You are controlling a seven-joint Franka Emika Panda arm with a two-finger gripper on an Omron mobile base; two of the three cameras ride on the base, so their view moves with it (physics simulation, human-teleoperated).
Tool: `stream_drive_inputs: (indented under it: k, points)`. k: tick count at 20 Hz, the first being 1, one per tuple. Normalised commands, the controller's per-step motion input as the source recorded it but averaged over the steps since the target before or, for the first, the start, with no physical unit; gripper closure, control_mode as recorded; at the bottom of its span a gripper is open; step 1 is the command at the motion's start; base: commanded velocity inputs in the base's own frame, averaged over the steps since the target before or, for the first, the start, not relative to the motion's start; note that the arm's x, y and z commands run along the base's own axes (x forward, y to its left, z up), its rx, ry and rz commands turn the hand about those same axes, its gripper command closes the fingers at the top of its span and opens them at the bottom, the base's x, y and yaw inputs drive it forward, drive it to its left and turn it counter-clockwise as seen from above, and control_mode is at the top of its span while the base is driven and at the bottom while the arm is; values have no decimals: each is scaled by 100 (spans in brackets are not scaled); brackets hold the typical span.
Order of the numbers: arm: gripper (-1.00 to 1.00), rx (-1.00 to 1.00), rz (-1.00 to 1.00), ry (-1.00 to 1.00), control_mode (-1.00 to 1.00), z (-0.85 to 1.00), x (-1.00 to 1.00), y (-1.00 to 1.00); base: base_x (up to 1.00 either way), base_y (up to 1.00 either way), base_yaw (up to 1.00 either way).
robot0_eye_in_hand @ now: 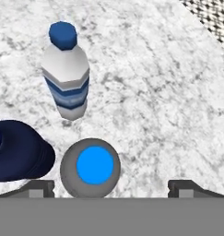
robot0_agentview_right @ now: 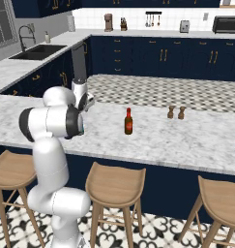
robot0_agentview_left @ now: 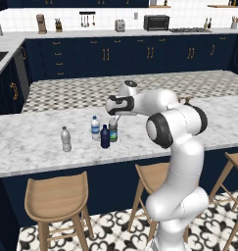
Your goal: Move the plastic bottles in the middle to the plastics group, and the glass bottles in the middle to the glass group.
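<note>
Left base view: my end effector (robot0_agentview_left: 113, 120) hung just above blue-capped bottle (robot0_agentview_left: 113, 132), which stood upright on table (robot0_agentview_left: 22, 142) touching or just beside navy bottle (robot0_agentview_left: 105, 137), near labelled water bottle (robot0_agentview_left: 95, 128); unlabelled water bottle (robot0_agentview_left: 66, 139) further left. Likely both set here to join plastics: four bottles, two small dark, two clear.

Right base view: one amber bottle (robot0_agentview_right: 128, 121) alone mid-table, two small brown shakers side by side; glass move not yet done.

Hand view: fingertips (robot0_eye_in_hand: 39, 188) stood wide, holding nothing; blue cap between them.
</note>
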Motion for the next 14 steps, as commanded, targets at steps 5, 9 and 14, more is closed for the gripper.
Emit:
stream_drive_inputs:
  k: [5,9,14]
  points:
    - [-100,0,0,0,-100,60,-3,-1,0,0,0]
    - [-100,0,-15,0,-100,43,-23,-19,0,0,0]
    - [-100,0,-29,0,-100,20,-39,-25,0,0,0]
